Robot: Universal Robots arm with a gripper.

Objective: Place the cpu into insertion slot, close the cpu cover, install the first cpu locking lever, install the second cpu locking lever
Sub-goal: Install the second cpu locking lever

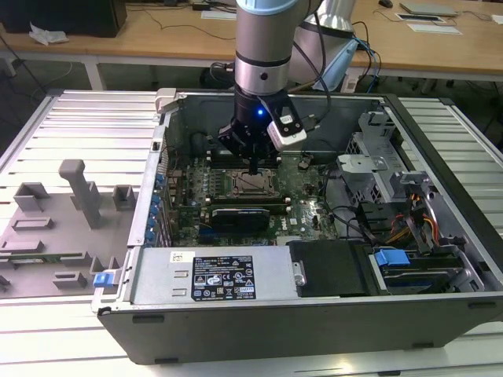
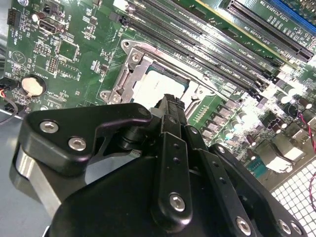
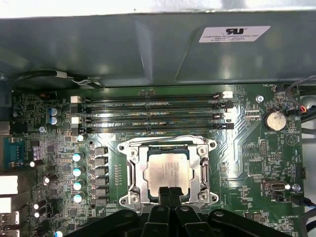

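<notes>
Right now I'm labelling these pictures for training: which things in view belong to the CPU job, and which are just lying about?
Belong to the job:
cpu
insertion slot
cpu cover
gripper

Just lying about:
memory slots
coin battery
grey fixtures beside the case
blue drive latch

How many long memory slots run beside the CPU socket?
4: four parallel memory slots lie between the insertion slot and the case wall.

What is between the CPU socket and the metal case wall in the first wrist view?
In the first wrist view, four black memory slots lie between the insertion slot and the case wall.
</notes>
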